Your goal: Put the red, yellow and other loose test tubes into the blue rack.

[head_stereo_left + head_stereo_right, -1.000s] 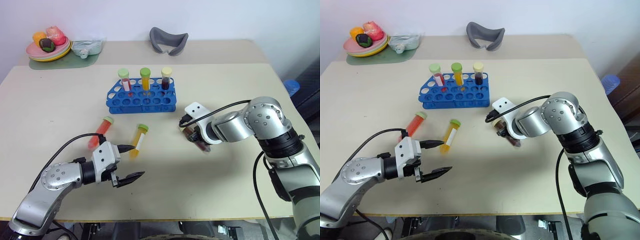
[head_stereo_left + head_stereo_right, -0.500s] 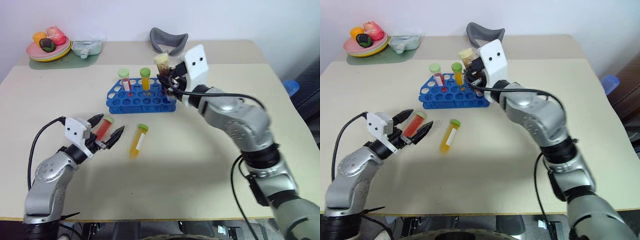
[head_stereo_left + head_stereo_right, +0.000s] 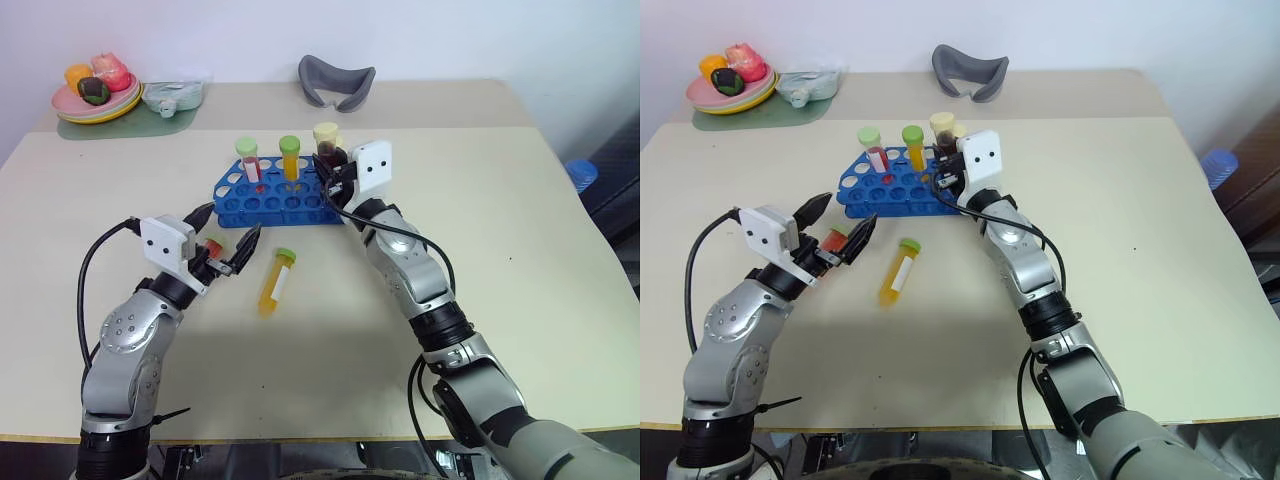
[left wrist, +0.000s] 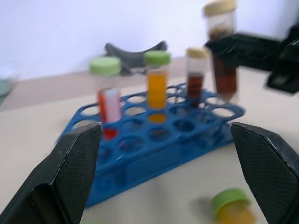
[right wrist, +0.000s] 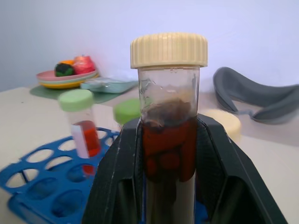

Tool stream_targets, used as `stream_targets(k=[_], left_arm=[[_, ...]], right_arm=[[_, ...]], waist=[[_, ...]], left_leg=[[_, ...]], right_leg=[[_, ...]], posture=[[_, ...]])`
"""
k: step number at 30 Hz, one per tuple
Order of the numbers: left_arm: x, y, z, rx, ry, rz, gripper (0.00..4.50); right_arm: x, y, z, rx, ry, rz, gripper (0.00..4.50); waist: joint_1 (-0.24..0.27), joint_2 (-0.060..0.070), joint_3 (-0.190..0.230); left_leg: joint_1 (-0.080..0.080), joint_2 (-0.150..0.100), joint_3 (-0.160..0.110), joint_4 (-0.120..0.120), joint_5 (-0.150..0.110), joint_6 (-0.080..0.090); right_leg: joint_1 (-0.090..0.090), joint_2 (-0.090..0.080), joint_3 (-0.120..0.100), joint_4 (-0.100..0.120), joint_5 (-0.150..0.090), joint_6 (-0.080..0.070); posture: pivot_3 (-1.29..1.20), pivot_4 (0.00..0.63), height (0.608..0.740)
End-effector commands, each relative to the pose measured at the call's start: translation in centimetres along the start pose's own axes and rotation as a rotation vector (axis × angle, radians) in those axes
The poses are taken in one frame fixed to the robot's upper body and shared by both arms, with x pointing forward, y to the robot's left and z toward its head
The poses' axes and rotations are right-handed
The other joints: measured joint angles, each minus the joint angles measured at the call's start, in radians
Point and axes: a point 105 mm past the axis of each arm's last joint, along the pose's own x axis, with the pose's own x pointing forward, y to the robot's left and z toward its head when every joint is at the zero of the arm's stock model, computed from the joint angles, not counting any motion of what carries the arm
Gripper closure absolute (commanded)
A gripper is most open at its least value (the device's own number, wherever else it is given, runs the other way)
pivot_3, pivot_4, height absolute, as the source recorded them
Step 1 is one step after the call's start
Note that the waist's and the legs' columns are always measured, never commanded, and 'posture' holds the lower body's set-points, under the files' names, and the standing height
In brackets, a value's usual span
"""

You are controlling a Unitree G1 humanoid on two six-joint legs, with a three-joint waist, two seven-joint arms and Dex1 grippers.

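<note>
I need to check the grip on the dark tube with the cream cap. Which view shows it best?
The right wrist view: the dark tube stands upright, clamped between the right gripper fingers. The eye views show it small above the blue rack; the left wrist view shows it blurred.

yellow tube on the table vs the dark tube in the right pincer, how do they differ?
The yellow tube lies flat on the table, ungripped; the dark tube stands upright, clamped in the right pincer over the blue rack. Yellow has a green cap, dark a cream one. Both are capped and unracked.
</note>
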Motion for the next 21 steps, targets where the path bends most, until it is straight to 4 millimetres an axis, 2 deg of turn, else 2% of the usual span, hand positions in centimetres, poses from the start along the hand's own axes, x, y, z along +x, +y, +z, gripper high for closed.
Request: stream_targets(k=[1, 10, 21], left_arm=[[-0.1, -0.9, 0.9, -0.016, -0.018, -0.040, 0.00], [-0.6, -1.1, 0.7, -0.021, 0.018, -0.080, 0.00], [-1.0, -1.5, 0.3, -0.033, 0.030, -0.093, 0.00]], right_arm=[[0.4, 0.1, 1.0, -0.002, -0.067, 0.002, 3.34], [1.0, 0.1, -0.4, 0.005, -0.055, -0.007, 3.34], [1.6, 0.5, -1.0, 0.008, -0.054, 0.006, 3.34]], waist=[[-0.004, 0.000, 0.000], [-0.021, 0.000, 0.000], [-0.022, 0.000, 0.000]], left_leg=[[0.000, 0.000, 0.000, 0.000, 0.000, 0.000], [0.001, 0.000, 0.000, 0.000, 0.001, -0.002], [0.002, 0.000, 0.000, 0.000, 0.002, -0.003]], right_leg=[[0.000, 0.000, 0.000, 0.000, 0.000, 0.000], [0.000, 0.000, 0.000, 0.002, 0.000, 0.000], [0.000, 0.000, 0.000, 0.004, 0.000, 0.000]], posture=[[0.00, 0.150, 0.740], [0.00, 0.150, 0.740], [0.00, 0.150, 0.740]])
